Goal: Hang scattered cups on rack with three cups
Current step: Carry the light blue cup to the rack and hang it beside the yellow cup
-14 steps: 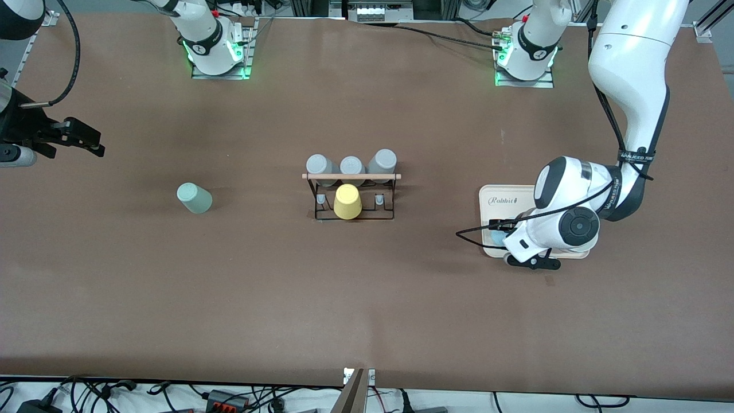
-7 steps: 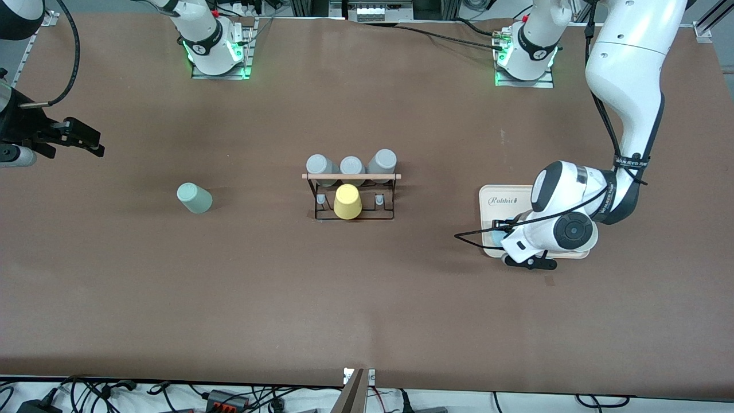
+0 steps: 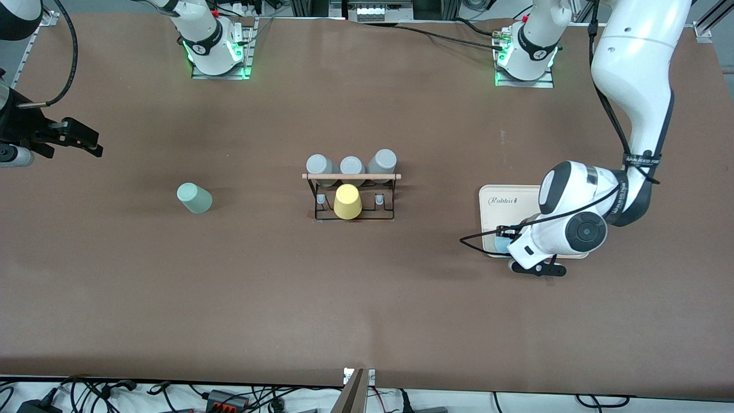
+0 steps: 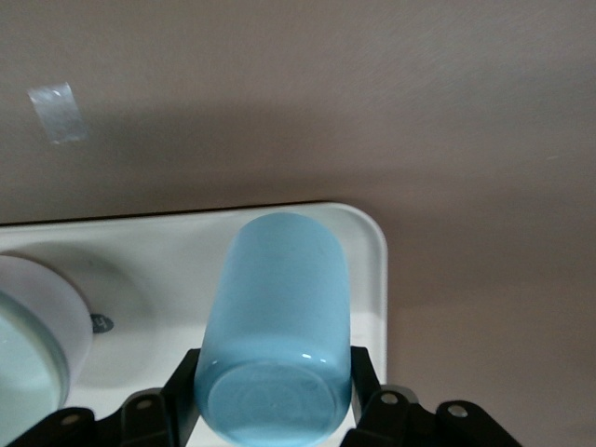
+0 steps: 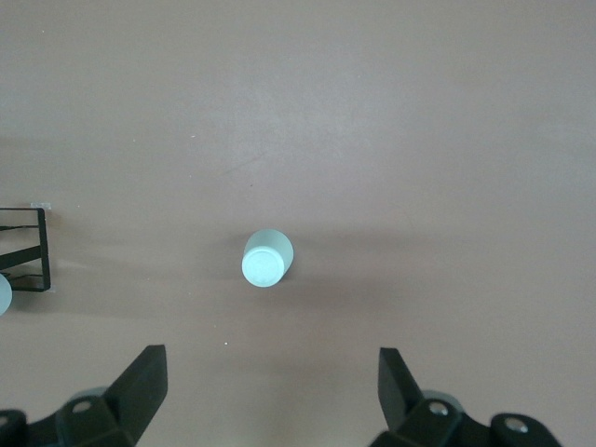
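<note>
The light blue cup (image 4: 275, 317) lies between the black fingers of my left gripper (image 4: 275, 396), which is shut on it over a corner of the beige tray (image 4: 140, 247). In the front view only a sliver of this cup (image 3: 501, 243) shows under the left gripper (image 3: 507, 241). The sage-green cup (image 3: 194, 198) stands alone on the table toward the right arm's end. My right gripper (image 5: 270, 382) hangs open high above that cup (image 5: 267, 260) and holds nothing. The black wire rack (image 3: 351, 198) with its wooden rod (image 3: 351, 176) stands mid-table.
Three grey cups (image 3: 350, 165) and a yellow cup (image 3: 347, 202) sit on the rack. The beige tray (image 3: 493, 215) lies toward the left arm's end, and a white cup (image 4: 37, 317) stands in it beside the blue one. A scrap of tape (image 4: 58, 112) is on the table.
My left gripper has shut on the light blue cup, and its wrist has shifted slightly over the tray. The right arm and the sage-green cup have not moved.
</note>
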Robot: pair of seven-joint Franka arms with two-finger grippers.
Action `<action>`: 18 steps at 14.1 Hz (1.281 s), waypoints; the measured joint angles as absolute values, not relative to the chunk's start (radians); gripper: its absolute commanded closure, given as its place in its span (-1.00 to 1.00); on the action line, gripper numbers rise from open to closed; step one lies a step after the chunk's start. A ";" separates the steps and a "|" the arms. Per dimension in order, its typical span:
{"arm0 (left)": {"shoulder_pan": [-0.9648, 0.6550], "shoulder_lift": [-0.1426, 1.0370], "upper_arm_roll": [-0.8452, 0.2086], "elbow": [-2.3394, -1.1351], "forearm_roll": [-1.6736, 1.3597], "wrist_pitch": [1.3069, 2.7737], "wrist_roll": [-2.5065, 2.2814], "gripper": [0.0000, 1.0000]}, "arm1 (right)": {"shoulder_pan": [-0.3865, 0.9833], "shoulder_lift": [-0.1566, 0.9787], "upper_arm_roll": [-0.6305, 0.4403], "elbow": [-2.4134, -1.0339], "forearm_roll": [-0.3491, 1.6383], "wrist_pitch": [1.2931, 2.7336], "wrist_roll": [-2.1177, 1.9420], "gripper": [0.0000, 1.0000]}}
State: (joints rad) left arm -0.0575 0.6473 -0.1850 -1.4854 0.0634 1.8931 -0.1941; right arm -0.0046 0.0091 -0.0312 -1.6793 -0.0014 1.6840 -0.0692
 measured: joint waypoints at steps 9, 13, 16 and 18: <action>-0.376 0.634 -0.193 -1.175 -0.205 1.719 -0.792 1.00 | -0.005 0.009 -0.031 -1.679 -0.001 1.684 -0.069 -1.00; -0.451 0.677 -0.193 -1.174 -0.212 1.813 -0.886 1.00 | -0.006 0.010 -0.031 -1.679 -0.001 1.684 -0.069 -1.00; -0.468 0.710 -0.192 -1.174 -0.212 1.839 -0.901 1.00 | -0.007 0.013 -0.031 -1.679 -0.001 1.685 -0.069 -1.00; -0.472 0.721 -0.192 -1.179 -0.212 1.838 -0.901 1.00 | -0.008 0.017 -0.031 -1.679 -0.001 1.690 -0.069 -1.00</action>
